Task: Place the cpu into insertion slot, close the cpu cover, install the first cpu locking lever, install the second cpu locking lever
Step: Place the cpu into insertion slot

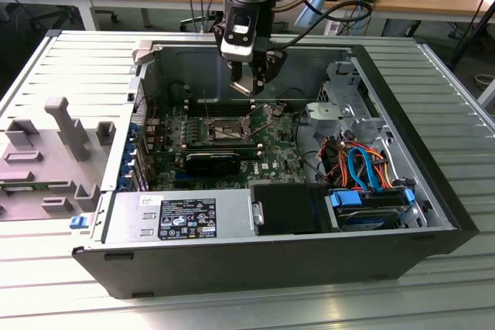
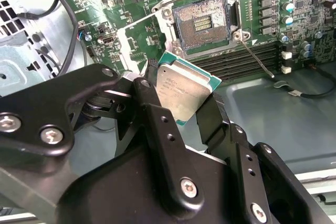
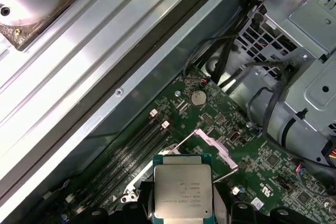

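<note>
Gripper (image 1: 251,84) is clamped on the cpu (image 2: 184,90), with a black finger (image 2: 153,106) on each of two opposite edges. The metal lid faces both wrist cameras and a green substrate rim shows around it. The chip is tilted, held in the air over the motherboard (image 1: 271,148), and touches nothing but the fingers.

Exterior view:
- The arm comes down from 12 o'clock into the open PC case (image 1: 255,260).
- The insertion slot (image 1: 224,130) sits at about 7 o'clock from the gripper, near it but lower, on the green board.
- The power supply (image 1: 182,218) is at 6 o'clock in the case.
- The hard drive with its blue bracket (image 1: 367,208) is at 4 o'clock.
- The orange and blue cables (image 1: 360,164) are at 3 o'clock, just beside the drive.
- A grey plastic fixture (image 1: 54,152) lies outside the case at 9 o'clock, on the slatted table (image 1: 456,113).

Second wrist view:
- The insertion slot's contact field is exposed, with the metal rim around it.
- A cpu corner is near the slot's corner but apart from it. The chip is not seated.
- A thin locking lever (image 2: 257,59) runs from the slot's corner out across the memory slots (image 2: 226,64).

First wrist view:
- The cpu cover (image 3: 216,149) stands swung up and open, just beyond the held chip.
- A coin cell (image 3: 198,97) sits further along the board.
- The memory slots run beside the cover.
</note>
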Action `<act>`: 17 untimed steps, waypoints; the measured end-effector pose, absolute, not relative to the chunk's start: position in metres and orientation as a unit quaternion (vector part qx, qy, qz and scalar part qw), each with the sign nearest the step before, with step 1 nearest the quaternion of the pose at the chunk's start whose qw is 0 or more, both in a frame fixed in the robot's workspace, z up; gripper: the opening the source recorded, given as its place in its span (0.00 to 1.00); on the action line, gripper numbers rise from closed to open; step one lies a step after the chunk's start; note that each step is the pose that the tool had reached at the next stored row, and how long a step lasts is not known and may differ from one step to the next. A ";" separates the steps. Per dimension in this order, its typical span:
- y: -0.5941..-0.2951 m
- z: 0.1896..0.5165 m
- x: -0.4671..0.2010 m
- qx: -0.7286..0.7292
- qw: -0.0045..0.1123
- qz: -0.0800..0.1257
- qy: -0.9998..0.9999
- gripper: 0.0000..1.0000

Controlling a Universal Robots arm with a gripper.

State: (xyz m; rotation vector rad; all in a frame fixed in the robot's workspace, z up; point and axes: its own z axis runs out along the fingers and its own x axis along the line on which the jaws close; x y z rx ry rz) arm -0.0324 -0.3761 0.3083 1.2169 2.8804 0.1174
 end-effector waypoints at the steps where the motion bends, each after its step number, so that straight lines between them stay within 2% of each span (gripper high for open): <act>1: -0.376 0.308 -0.032 0.390 0.006 0.038 0.920 0.54; 17: -0.376 0.308 -0.032 0.408 0.007 0.037 0.912 0.54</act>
